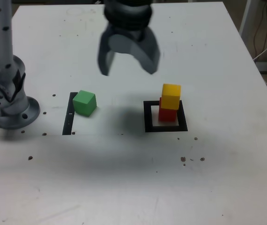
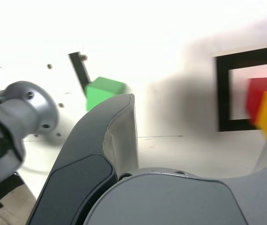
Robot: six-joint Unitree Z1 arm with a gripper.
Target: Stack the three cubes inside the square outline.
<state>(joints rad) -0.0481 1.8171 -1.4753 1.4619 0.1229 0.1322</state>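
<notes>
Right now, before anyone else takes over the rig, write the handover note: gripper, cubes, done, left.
Gripper: open, empty, above the table.
Red cube: inside the square outline.
Yellow cube: on top of the red one.
Green cube: on the table by the black strip, towards the exterior view's left.
Done: two cubes stacked.
Left: pick up green, set it on yellow.

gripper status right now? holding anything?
Gripper: open, jaws spread wide, nothing between them. Not holding the green cube, nor the yellow one, which sits on the red.
</notes>
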